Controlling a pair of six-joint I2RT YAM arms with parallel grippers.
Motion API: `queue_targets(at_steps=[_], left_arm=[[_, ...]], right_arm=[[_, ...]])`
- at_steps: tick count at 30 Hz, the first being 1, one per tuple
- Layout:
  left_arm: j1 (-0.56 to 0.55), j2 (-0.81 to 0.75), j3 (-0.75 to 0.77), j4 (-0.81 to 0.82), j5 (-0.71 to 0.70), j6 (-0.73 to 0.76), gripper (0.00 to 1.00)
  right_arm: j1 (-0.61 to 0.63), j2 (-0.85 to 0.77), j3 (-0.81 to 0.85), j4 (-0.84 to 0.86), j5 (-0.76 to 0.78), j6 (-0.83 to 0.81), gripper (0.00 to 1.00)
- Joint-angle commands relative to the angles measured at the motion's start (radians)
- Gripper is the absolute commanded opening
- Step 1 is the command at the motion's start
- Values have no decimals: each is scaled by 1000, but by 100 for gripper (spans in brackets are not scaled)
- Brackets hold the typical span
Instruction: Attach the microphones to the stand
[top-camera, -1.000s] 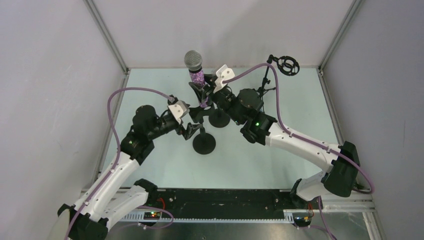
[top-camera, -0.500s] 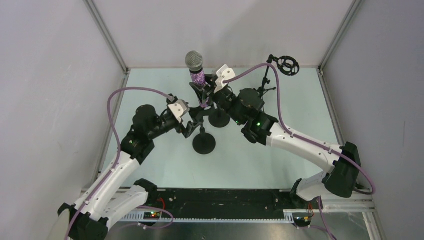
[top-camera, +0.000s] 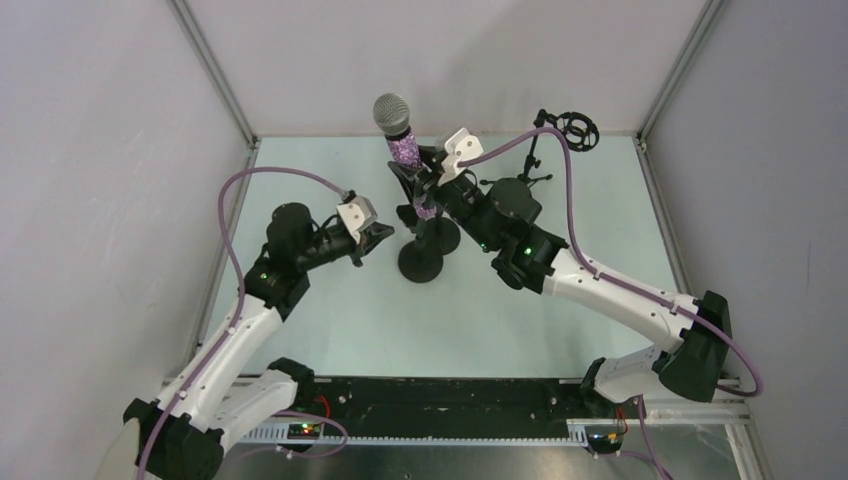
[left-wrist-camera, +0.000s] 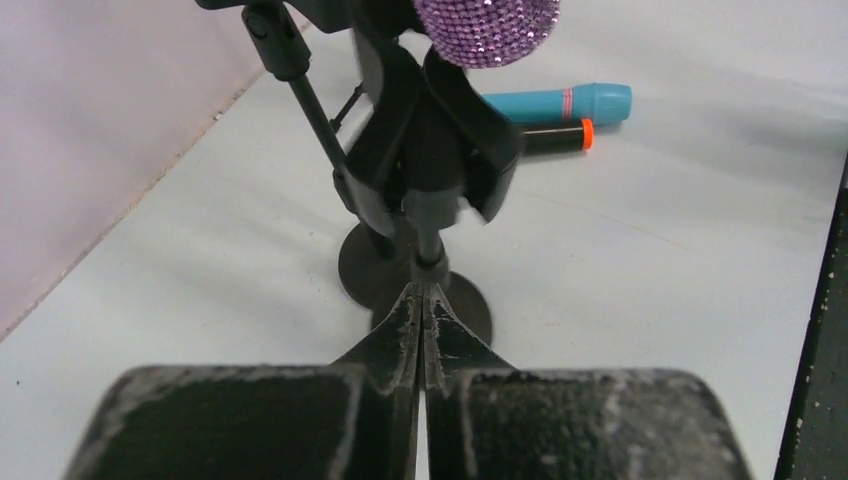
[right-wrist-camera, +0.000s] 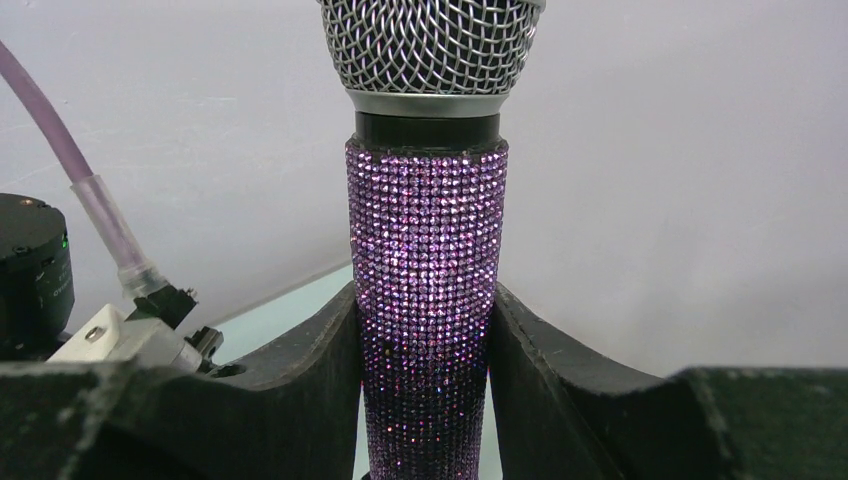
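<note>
Left gripper (top-camera: 383, 233): fingers pressed together, holding nothing, tips just short of the stand's pole.
Stand (top-camera: 421, 262): upright on the table (top-camera: 330, 320), with a second round base close behind it.
Purple microphone (top-camera: 405, 150): head up, slightly tilted, lower end just above the stand's clip (left-wrist-camera: 440, 150).
Right gripper (top-camera: 428, 182): fingers (right-wrist-camera: 300, 370) clamped on the purple body from both sides.
Teal microphone (left-wrist-camera: 556, 103) and black microphone (left-wrist-camera: 558, 137): lying side by side on the table beyond the stands.
</note>
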Motion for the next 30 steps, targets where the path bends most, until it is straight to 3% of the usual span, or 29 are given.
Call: queue_targets(at_steps=[1,5,6,7,8,9,11,19,30], left_arm=[[14,-14,24,39,2,-3,0],[13,-20,24,36,7,-13,1],[13,-22,26,30,8,-13,5],[13,-23,29,30,8,-17,30],[13,-26,30,26,5,-21,47],[13,-27,31,24,-10,-34,76],[13,-30,35,22,-33,-58,96],[-49,-38,65,19,-64,-161,100],[-181,8,78,60,-179,-168,100]], right_arm=[[6,-47,-17,77,30,-14,0],[1,-39,-18,97,40,-19,0],[-3,-37,-17,98,40,-18,0],[-6,-37,-18,98,40,-16,0],[-10,-37,-18,98,41,-14,0],[-11,-37,-18,98,44,-15,0],[-15,-42,-17,99,45,-14,0],[-39,-44,-24,96,49,-1,0],[-62,-98,-11,45,51,1,0]])
